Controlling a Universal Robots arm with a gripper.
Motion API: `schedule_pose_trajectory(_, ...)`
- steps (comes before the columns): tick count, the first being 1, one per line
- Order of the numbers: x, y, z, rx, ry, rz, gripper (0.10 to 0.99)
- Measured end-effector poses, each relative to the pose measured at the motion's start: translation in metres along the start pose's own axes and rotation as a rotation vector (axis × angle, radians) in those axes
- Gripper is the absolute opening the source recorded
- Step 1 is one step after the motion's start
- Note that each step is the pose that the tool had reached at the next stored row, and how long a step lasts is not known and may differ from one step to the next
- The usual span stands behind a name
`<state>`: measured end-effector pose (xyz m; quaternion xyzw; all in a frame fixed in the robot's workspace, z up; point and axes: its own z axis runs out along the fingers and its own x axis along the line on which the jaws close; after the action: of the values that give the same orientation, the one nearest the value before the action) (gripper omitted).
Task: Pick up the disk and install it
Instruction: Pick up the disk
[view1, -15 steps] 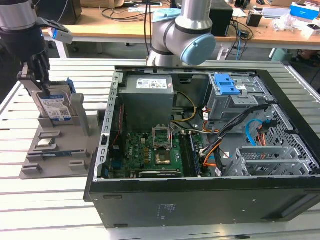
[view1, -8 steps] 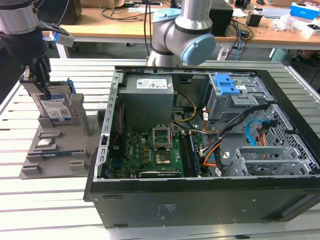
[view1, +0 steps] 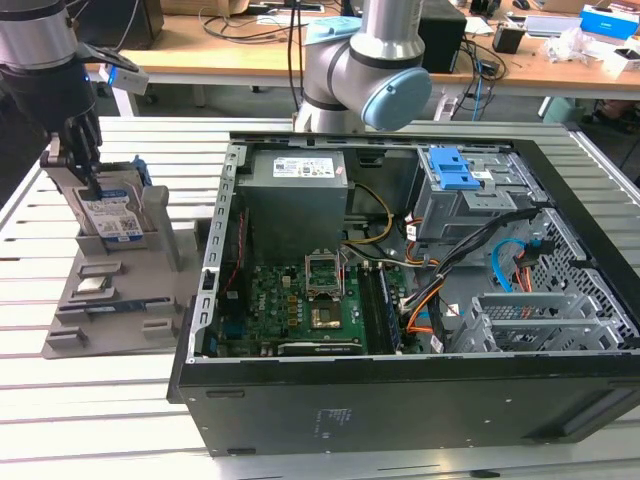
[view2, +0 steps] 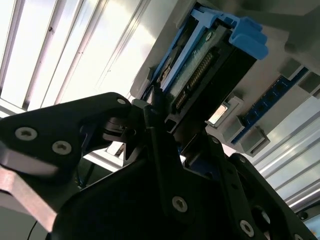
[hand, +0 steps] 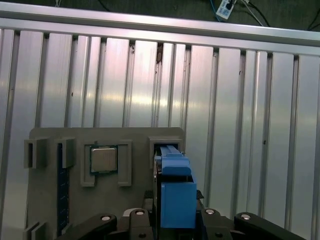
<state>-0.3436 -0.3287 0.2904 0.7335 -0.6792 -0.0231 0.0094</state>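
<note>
Your hand (view1: 75, 160) is down over the grey parts holder (view1: 150, 260) on the exterior view's left, with its fingers pressed together on the upper end of the disk (view1: 112, 215). The disk stands upright in the holder's slot, its white-and-blue label turned towards the exterior camera and its lower part seated between the grey walls.

In the first wrist view, the disk's bright blue frame (hand: 175, 192) runs straight between the two black fingers (hand: 136, 215), which sit tight against it on either side. In the second wrist view, you see the disk (view2: 212, 62) end-on, with its connector row exposed and a black finger (view2: 152, 117) touching the near edge.

Beside the disk's slot, a square processor chip (hand: 104, 159) lies flat in its own pocket of the holder (hand: 55, 137). The holder rests on the slatted aluminium tabletop (view1: 100, 400), just beside the open computer case (view1: 400, 410).

Inside the case, you can see the green motherboard (view1: 300, 300) on the floor and the grey power supply (view1: 298, 195) with its white sticker at the back. The grey drive cage (view1: 455, 205) with the blue latch (view1: 448, 168) is towards the exterior view's right, well apart from the disk. The arm's base (view1: 360, 60) rises behind the case.
</note>
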Motion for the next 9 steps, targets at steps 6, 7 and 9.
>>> schedule_pose_trajectory(6, 0.0000, 0.0000, 0.0004, 0.000, 0.0000, 0.000, 0.365)
schedule_pose_trajectory(7, 0.0000, 0.0000, 0.0005, 0.000, 0.0000, 0.000, 0.365)
schedule_pose_trajectory(9, 0.0000, 0.0000, 0.0007, 0.000, 0.0000, 0.000, 0.365)
